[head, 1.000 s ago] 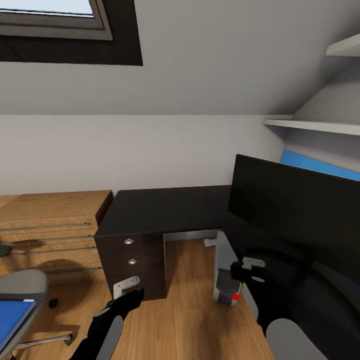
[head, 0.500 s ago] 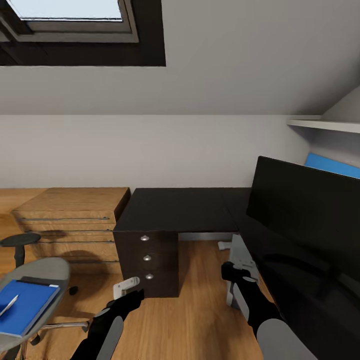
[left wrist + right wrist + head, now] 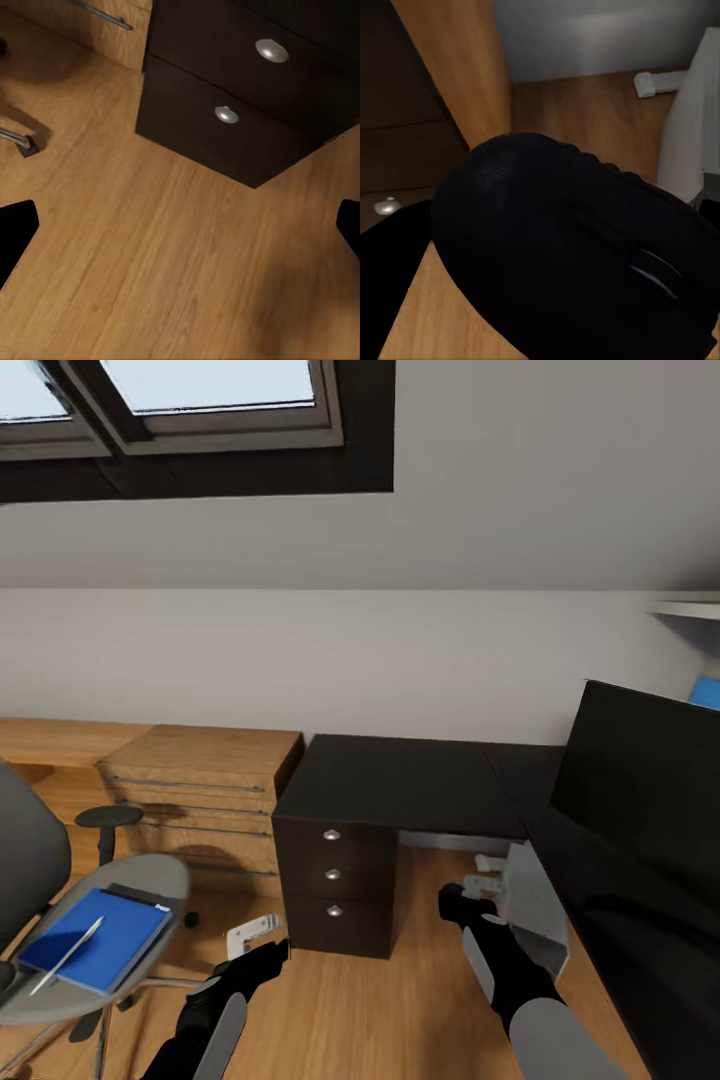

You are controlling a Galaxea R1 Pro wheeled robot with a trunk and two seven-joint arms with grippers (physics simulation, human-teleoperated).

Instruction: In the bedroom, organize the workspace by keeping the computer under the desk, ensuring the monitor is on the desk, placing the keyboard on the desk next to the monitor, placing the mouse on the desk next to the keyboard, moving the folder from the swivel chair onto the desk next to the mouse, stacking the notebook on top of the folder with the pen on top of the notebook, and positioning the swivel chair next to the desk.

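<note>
Right fingers clamp the mouse; left fingers hang spread wide over floor by the bench.

Folder on swivel chair

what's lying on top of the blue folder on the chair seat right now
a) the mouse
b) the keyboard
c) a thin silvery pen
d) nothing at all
c: in the head view a thin silvery-white pen lies slantwise across the blue folder, which rests on the grey seat of the swivel chair.
</note>
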